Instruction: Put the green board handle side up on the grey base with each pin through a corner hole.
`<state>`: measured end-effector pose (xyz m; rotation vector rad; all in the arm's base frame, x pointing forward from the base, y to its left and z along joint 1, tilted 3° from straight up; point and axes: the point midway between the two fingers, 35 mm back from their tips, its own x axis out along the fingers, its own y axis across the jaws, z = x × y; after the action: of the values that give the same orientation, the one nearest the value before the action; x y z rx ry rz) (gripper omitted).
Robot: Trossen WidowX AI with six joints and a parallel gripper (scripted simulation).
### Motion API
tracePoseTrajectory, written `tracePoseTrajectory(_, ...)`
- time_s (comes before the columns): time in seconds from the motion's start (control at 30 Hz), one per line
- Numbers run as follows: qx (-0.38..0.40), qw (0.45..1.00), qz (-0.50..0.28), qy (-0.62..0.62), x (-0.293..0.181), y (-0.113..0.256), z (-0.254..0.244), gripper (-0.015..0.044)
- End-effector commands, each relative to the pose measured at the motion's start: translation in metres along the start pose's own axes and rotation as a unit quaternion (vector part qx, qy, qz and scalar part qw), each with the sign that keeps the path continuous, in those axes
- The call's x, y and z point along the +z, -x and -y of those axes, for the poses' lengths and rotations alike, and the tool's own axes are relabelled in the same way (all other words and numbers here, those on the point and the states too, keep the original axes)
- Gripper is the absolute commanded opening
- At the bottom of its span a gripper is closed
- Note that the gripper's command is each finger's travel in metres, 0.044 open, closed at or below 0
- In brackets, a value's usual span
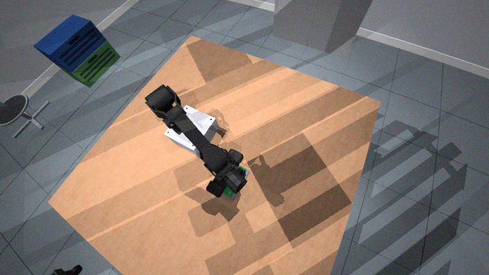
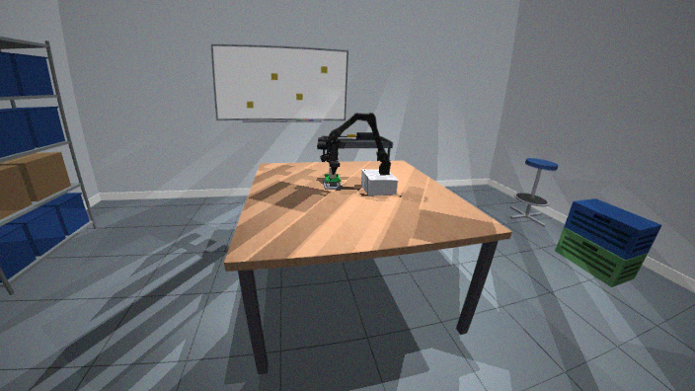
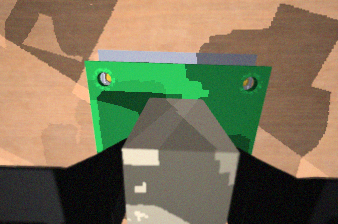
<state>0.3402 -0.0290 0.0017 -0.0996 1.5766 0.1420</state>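
Note:
The green board [image 1: 228,192] [image 2: 332,178] [image 3: 145,74] is over the grey base [image 2: 332,188] [image 3: 145,56], handle side up. The base's edge shows past the board's far edge in the wrist view. The two far corner holes show there, each with some gold and grey inside. Whether the pins pass through, or the board rests on the posts, cannot be told. My gripper [image 2: 333,172] [image 3: 175,139] is shut on the board's square grey handle [image 3: 180,175], one black finger on each side. The near corners are hidden by the handle and fingers.
The arm's foot stands on a white box [image 1: 196,117] [image 2: 380,183] beside the base on the wooden table [image 1: 119,171] [image 2: 358,228]. Shadows cross the table top. Crates, a stool and a shelf stand off the table.

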Motion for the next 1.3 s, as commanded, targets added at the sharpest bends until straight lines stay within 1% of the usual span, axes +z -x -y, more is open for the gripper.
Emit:
tracePoseTrajectory(0.0,0.000,1.000,-0.001,0.000,0.001,-0.002,0.000,0.0000)
tracePoseTrajectory(0.67,0.000,1.000,-0.001,-0.001,-0.001,-0.006,-0.001,0.0000)
tracePoseTrajectory(1.2,0.000,1.000,0.001,0.000,0.000,-0.004,0.000,0.0420)
tracePoseTrajectory(1.23,0.000,1.000,0.001,0.000,0.000,0.000,0.000,0.0440)
tracePoseTrajectory(1.27,0.000,1.000,0.000,0.000,0.000,0.005,0.000,0.0440)
